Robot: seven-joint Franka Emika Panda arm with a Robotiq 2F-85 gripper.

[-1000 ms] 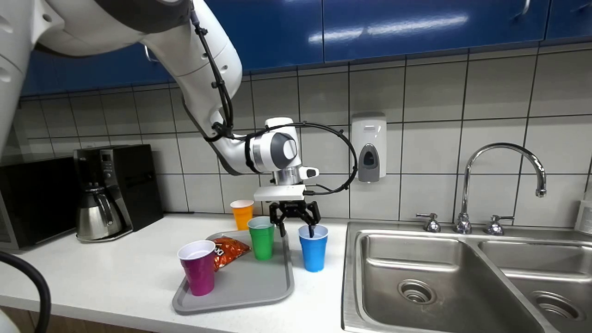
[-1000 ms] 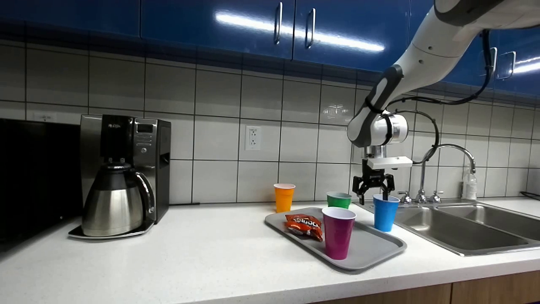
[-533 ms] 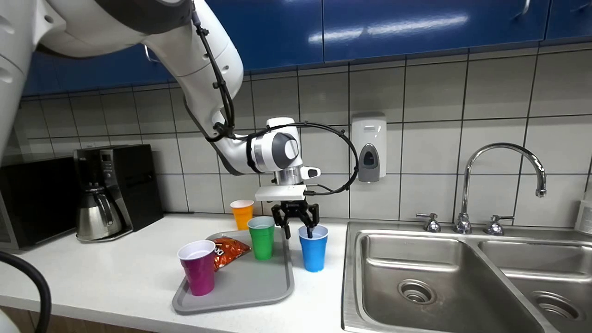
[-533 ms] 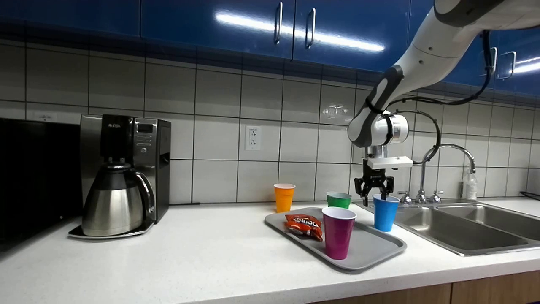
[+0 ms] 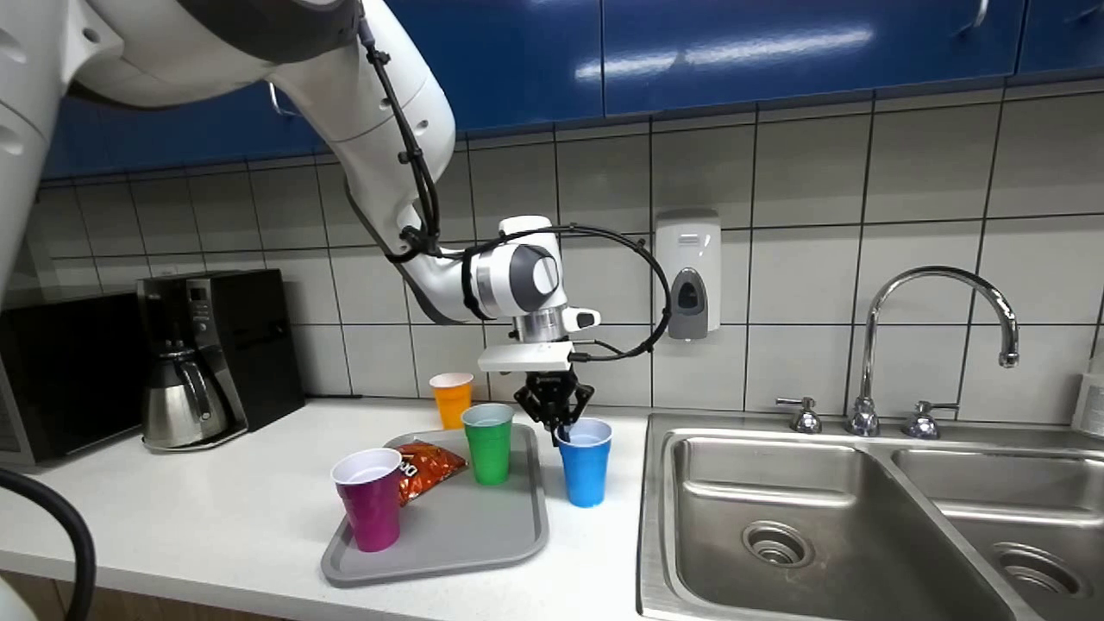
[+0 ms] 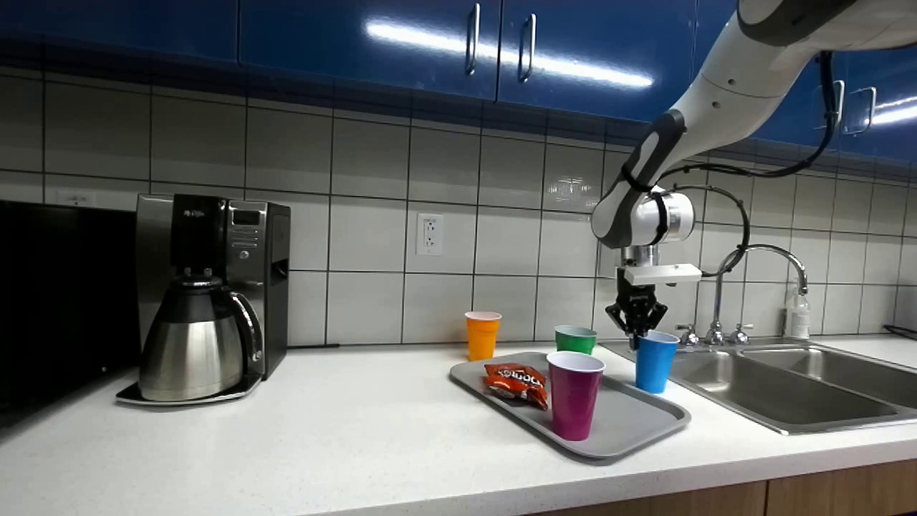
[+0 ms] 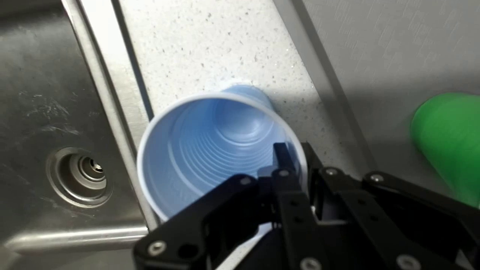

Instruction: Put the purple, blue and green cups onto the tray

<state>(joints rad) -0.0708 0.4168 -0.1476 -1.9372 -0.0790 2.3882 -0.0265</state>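
Observation:
The blue cup (image 5: pixel 586 476) (image 6: pixel 655 367) stands upright on the counter between the tray (image 5: pixel 483 530) (image 6: pixel 634 423) and the sink. In the wrist view my gripper (image 7: pixel 294 147) is shut on the near-tray side of the blue cup (image 7: pixel 202 150): one finger is inside the cup, the other outside, with the rim between them. Both the purple cup (image 5: pixel 373 513) (image 6: pixel 575 403) and the green cup (image 5: pixel 490 453) stand upright on the grey tray. Most of the green cup (image 6: pixel 575 341) hides behind the purple one's side of the tray in an exterior view.
An orange-red chip bag (image 5: pixel 427 471) lies on the tray near the purple cup. Behind the tray stands an orange cup (image 5: pixel 452 404). The steel sink (image 7: pixel 48 123) borders the blue cup's other side. A coffee maker (image 6: pixel 215 301) sits farther along the counter.
My gripper's fingers have come together from wide apart, closing around the blue cup's rim; the arm has shifted only slightly. The cups and tray stay in place.

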